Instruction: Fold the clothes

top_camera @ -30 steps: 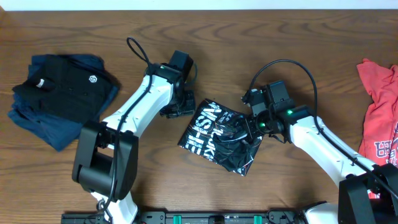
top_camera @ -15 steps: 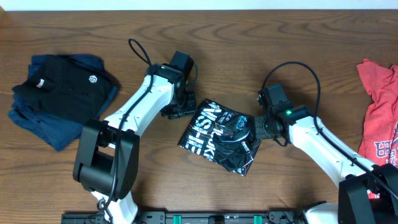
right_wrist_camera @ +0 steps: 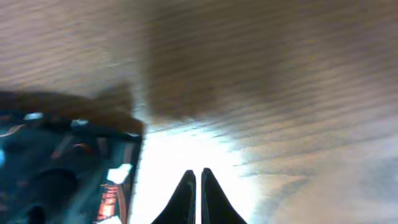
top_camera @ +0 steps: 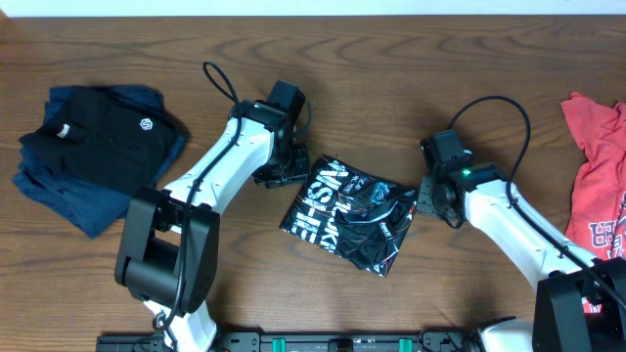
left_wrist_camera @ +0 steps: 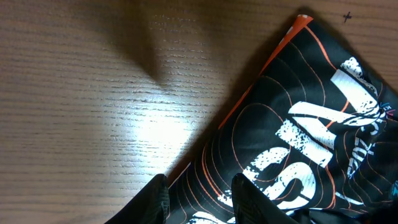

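Note:
The clothes here are a black jersey (top_camera: pixel 347 215) with thin orange lines and white print, lying folded into a small packet in the middle of the table. My left gripper (top_camera: pixel 284 174) sits at its upper left edge. In the left wrist view its fingers (left_wrist_camera: pixel 200 180) stand apart, one over the wood and one over the jersey (left_wrist_camera: pixel 298 124), gripping nothing. My right gripper (top_camera: pixel 427 200) hangs just off the packet's right edge. Its fingers (right_wrist_camera: pixel 198 171) are shut and empty over bare wood, with the jersey (right_wrist_camera: pixel 62 168) to their left.
A black polo with a small white emblem (top_camera: pixel 103 137) lies on dark blue garments at the far left. A red T-shirt with white print (top_camera: pixel 599 186) lies at the right edge. The brown wooden table (top_camera: pixel 469 68) shows between them.
My right gripper has drawn back to the right off the jersey and closed on nothing. The jersey's right side is still rumpled. The left arm has not moved.

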### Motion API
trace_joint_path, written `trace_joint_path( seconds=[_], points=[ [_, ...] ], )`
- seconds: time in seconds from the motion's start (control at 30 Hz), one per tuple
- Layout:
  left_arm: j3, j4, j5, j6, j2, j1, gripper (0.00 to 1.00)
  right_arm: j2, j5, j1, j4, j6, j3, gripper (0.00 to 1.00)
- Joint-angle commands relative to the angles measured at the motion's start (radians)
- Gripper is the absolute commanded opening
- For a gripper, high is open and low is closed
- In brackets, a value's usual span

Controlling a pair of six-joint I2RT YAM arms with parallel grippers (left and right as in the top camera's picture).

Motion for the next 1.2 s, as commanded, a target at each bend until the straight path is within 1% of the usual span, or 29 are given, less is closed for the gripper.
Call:
trace_joint_path(
  seconds=[0.0,0.13,0.2,0.23,0.27,0.3,0.33,0.4,0.43,0.5,0.57,0.63,0.7,0.87,1.0,1.17],
  points=[
    [-0.008,-0.004,0.006,0.005,0.006,0.0,0.36,-0.032,-0.137,-0.002,0.0,-0.119,0.024,0.05],
    [-0.008,-0.005,0.005,0.006,0.006,0.0,0.36,-0.123,-0.296,-0.002,-0.007,-0.2,0.037,0.08],
    [-0.008,-0.003,0.005,0.005,0.006,0.0,0.36,-0.178,-0.402,-0.001,0.002,-0.284,0.037,0.12],
    [-0.008,-0.002,0.005,0.005,0.006,0.0,0.37,-0.198,-0.451,0.0,0.006,-0.328,0.037,0.16],
    [-0.008,0.002,0.005,0.005,0.006,0.0,0.38,-0.216,-0.5,0.005,0.011,-0.375,0.037,0.23],
    [-0.008,0.005,0.005,0.004,0.006,0.0,0.41,-0.224,-0.53,0.013,0.013,-0.414,0.037,0.29],
    [-0.008,0.008,0.006,0.0,0.006,0.0,0.42,-0.224,-0.542,0.022,0.013,-0.443,0.037,0.33],
    [-0.008,0.01,0.006,-0.003,0.006,0.0,0.43,-0.213,-0.559,0.046,0.009,-0.484,0.034,0.46],
    [-0.008,0.01,0.006,-0.003,0.006,0.0,0.43,-0.204,-0.571,0.064,0.004,-0.509,0.033,0.51],
    [-0.008,0.009,0.006,-0.002,0.006,0.0,0.43,-0.175,-0.58,0.105,0.001,-0.543,0.033,0.54],
    [-0.008,0.008,0.006,-0.002,0.006,0.0,0.43,-0.138,-0.575,0.149,0.006,-0.569,0.033,0.55],
    [-0.008,0.008,0.006,-0.002,0.006,0.0,0.43,-0.095,-0.561,0.186,0.025,-0.568,0.033,0.54],
    [-0.008,0.008,0.006,-0.002,0.006,0.0,0.44,-0.056,-0.562,0.215,0.05,-0.565,0.033,0.49],
    [-0.008,0.008,0.005,-0.002,0.006,0.0,0.45,0.013,-0.561,0.275,0.11,-0.56,0.033,0.49],
    [-0.008,0.008,0.006,-0.002,0.006,0.0,0.45,0.04,-0.549,0.296,0.154,-0.56,0.033,0.49],
    [-0.008,0.005,0.006,-0.002,0.006,0.0,0.45,0.068,-0.535,0.299,0.169,-0.56,0.033,0.48]
  ],
)
